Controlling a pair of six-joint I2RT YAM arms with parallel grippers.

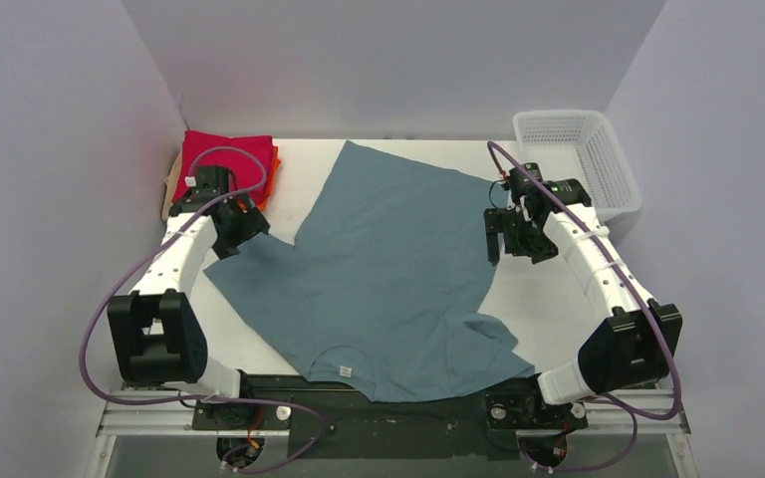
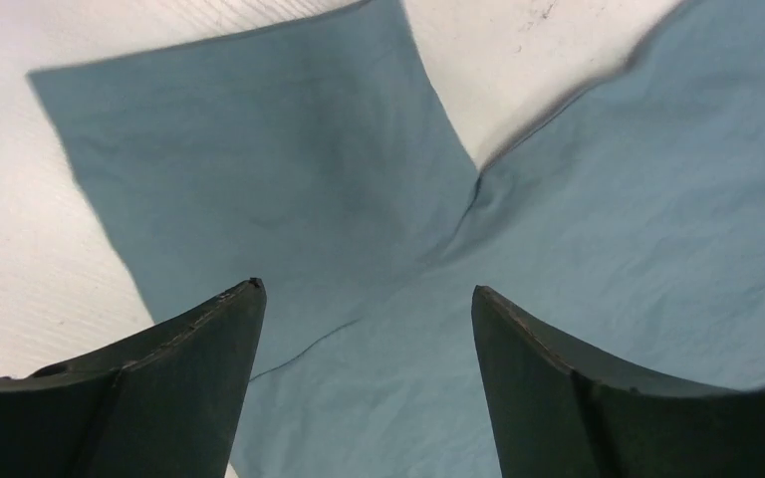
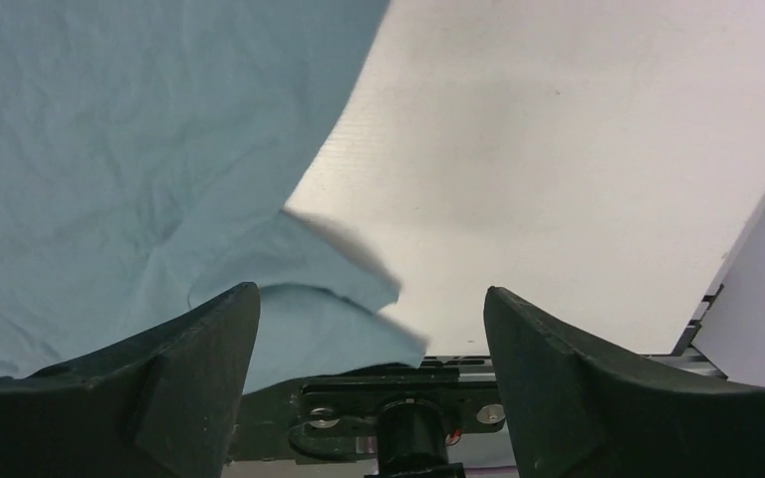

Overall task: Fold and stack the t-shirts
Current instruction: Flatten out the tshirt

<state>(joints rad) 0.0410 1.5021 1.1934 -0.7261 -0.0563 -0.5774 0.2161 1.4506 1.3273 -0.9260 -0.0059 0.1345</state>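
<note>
A large teal-blue t-shirt [image 1: 398, 269] lies spread flat on the white table, its collar [image 1: 344, 370] toward the near edge. My left gripper [image 1: 227, 244] hovers open just above its left sleeve [image 2: 259, 169], nothing between the fingers [image 2: 199, 368]. My right gripper [image 1: 511, 247] hangs open over the shirt's right edge. In the right wrist view the right sleeve [image 3: 309, 299] lies rumpled below the open gripper [image 3: 371, 294]. Folded t-shirts sit stacked at the back left: red [image 1: 224, 157] on top, orange [image 1: 275, 177] under it, a beige edge [image 1: 170, 187] at the left.
A white mesh basket [image 1: 580, 159] stands at the back right corner. White walls close in the table on the left, back and right. Bare table [image 3: 558, 149] lies right of the shirt. The right arm's base [image 3: 408, 423] is at the near edge.
</note>
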